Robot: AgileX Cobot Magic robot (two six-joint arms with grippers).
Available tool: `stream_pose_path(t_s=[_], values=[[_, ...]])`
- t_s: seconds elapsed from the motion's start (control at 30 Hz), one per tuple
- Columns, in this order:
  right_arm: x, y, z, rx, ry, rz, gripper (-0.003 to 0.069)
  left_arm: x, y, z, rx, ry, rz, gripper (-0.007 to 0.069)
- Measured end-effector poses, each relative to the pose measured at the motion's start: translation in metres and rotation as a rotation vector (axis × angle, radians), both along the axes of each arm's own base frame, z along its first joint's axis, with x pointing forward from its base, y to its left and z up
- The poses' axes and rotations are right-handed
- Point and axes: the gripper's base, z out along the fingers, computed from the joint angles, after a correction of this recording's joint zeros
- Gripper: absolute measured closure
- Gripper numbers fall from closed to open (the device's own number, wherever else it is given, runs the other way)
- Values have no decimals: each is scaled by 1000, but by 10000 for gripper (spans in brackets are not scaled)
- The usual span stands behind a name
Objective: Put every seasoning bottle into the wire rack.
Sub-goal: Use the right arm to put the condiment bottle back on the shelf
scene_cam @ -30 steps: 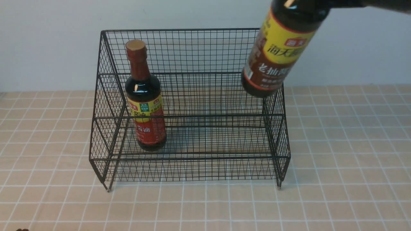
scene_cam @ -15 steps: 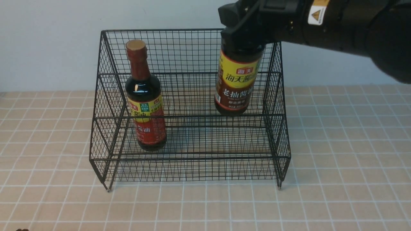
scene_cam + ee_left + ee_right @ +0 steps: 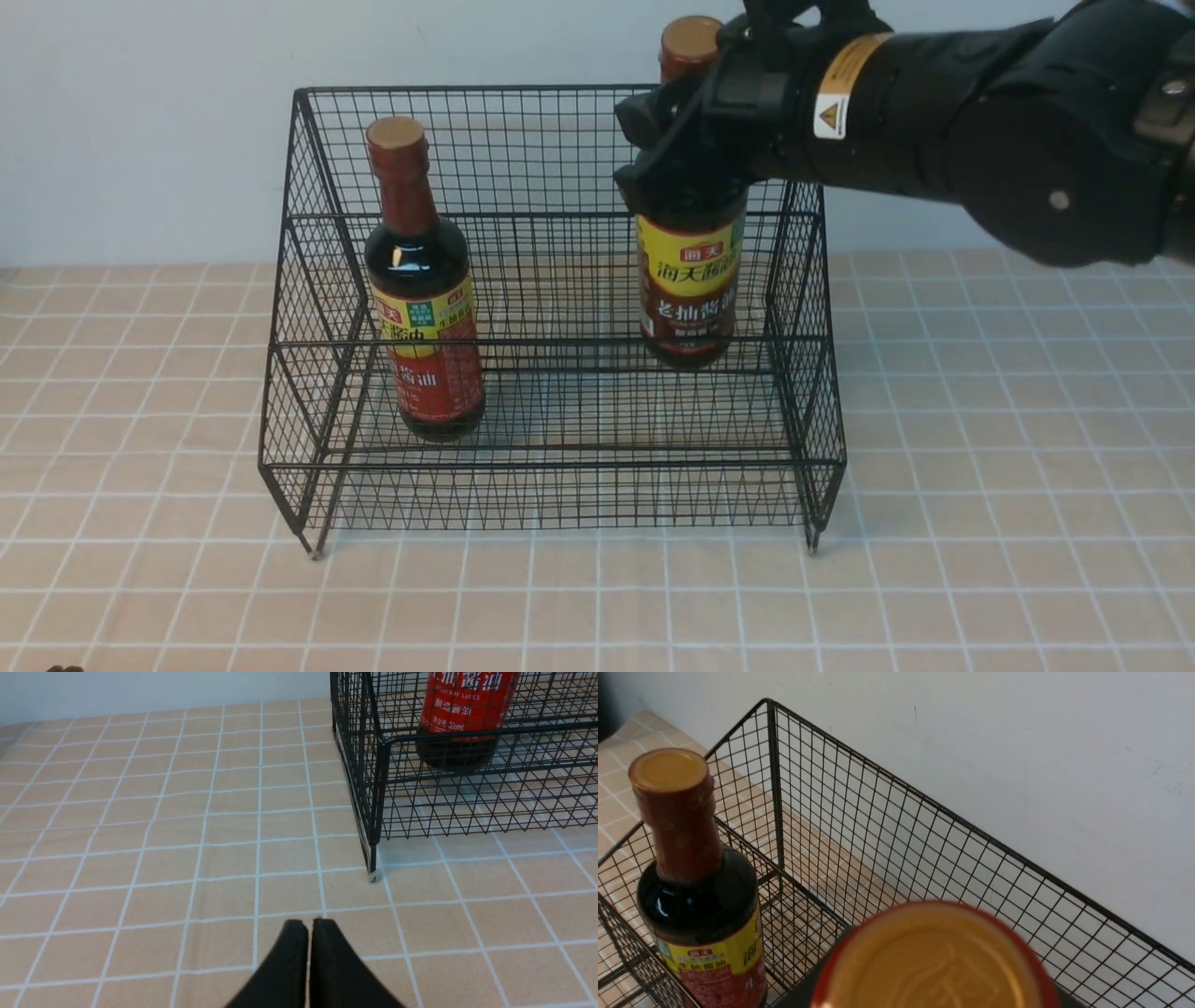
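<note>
If the right gripper (image 3: 686, 177) lets go while the brown-label bottle (image 3: 691, 280) hangs upright inside the rack (image 3: 560, 485), at its right, base perhaps not yet seated on a tier, it could catch a wire edge and topple toward the red-label bottle (image 3: 425, 317) standing at the left. That gripper is part-spread, pinching the bottle's neck; the left gripper (image 3: 308, 926) is pressed together, empty, above the bench (image 3: 140, 835).

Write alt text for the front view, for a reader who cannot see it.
The right end effector holds a brown-labelled soy-sauce bottle upright inside the black wire rack, towards its right side. A red-labelled bottle stands in the rack's left side.
</note>
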Motion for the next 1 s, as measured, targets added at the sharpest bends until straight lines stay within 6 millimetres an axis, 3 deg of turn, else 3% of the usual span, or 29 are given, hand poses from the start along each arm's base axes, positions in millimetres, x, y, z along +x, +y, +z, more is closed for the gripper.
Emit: stream_pose_path(t_s=[0.2,0.5,0.87,1.0], values=[[2,1,-5,-23,31,-8,390,0,0,0,0,0,0,631],[17,9,-52,-112,217,-55,390,0,0,0,0,0,0,631],[21,13,-54,-84,222,-60,383,0,0,0,0,0,0,631],[20,11,-54,-58,259,-87,307,0,0,0,0,0,0,631]])
